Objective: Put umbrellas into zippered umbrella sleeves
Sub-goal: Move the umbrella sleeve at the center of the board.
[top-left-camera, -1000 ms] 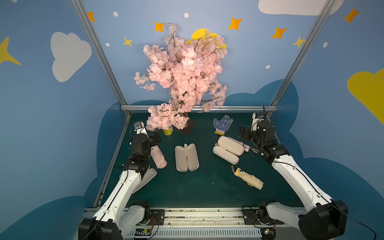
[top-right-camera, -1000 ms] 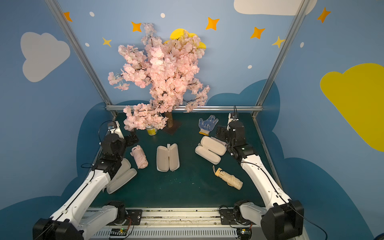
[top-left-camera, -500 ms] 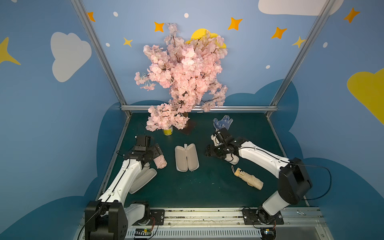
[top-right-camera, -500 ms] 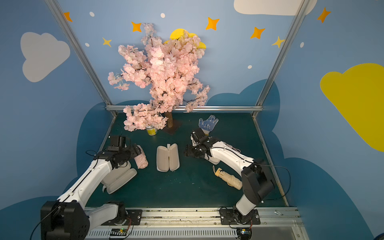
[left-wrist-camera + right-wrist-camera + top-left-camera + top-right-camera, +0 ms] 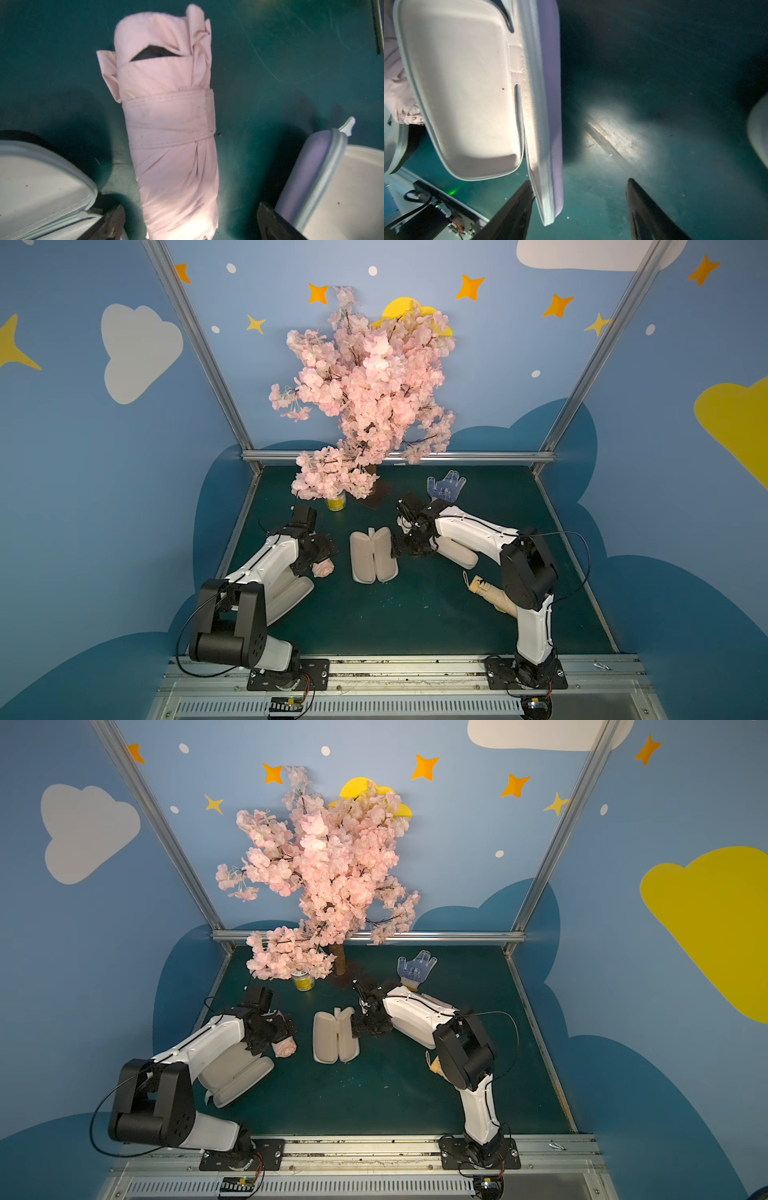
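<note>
A lavender sleeve [image 5: 371, 556] lies open in mid-table, cream lining up. In the right wrist view one half's zip rim [image 5: 545, 166] stands between the fingers of my open right gripper [image 5: 578, 187], close to one finger [image 5: 517, 205]. In both top views that gripper [image 5: 395, 548] is at the sleeve's right edge. A pale pink umbrella [image 5: 170, 124], strapped shut, lies on the mat between the wide-open fingers of my left gripper [image 5: 190, 216], untouched. In a top view its end [image 5: 323, 569] shows below that gripper [image 5: 325, 552]. A cream-beige umbrella [image 5: 492, 598] lies partly behind the right arm.
An off-white open sleeve [image 5: 293, 593] lies under the left arm, another pale sleeve [image 5: 459, 556] under the right forearm. At the back stand a blossom tree [image 5: 365, 398], a yellow can [image 5: 336, 502] and a dotted glove [image 5: 446, 486]. Metal rails edge the green mat [image 5: 415, 614].
Both arms dropped from raised poses. The right one swung left from the right-hand sleeve to the lavender sleeve's edge, jaws a little narrower. The left one lowered over the pink umbrella.
</note>
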You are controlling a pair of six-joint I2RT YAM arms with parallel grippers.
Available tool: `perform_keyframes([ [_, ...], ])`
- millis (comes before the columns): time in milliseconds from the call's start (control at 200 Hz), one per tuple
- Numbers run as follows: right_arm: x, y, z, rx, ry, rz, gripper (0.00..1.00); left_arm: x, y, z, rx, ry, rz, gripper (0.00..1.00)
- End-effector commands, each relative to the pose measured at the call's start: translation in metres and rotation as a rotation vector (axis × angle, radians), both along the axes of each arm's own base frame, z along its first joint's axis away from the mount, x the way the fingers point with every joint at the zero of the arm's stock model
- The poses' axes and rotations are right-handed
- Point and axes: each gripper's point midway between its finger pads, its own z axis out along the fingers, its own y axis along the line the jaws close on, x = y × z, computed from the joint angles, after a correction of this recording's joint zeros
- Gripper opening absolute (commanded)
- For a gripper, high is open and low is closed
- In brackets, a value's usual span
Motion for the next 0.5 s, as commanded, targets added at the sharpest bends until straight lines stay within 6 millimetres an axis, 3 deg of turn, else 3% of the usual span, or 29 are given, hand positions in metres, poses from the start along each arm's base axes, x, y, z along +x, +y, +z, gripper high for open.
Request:
perform_keyframes([
  [0,0.001,0.003,0.032,-0.123,-0.131,0.096,0.71,-0.010,0.014,0.031,0.060,-0.010,0.001,1.00],
  [80,-0.003,0.032,0.041,-0.103,-0.158,0.163,0.72,-0.015,0.040,0.039,0.095,-0.030,0.053,1.00],
  [170,-0.012,0.056,0.026,-0.117,-0.113,0.196,0.72,-0.020,0.060,0.037,0.043,-0.039,0.131,1.00],
  [275,-0.003,0.036,0.020,-0.274,-0.135,0.169,0.71,-0.023,0.055,0.044,-0.034,-0.060,0.121,0.99],
  [395,0.008,0.013,0.024,-0.321,-0.213,0.128,0.73,-0.028,0.060,0.044,0.006,-0.096,0.110,1.00],
  [496,0.010,0.005,0.003,-0.295,-0.119,0.134,0.75,-0.036,0.075,0.034,0.018,-0.067,0.182,1.00],
])
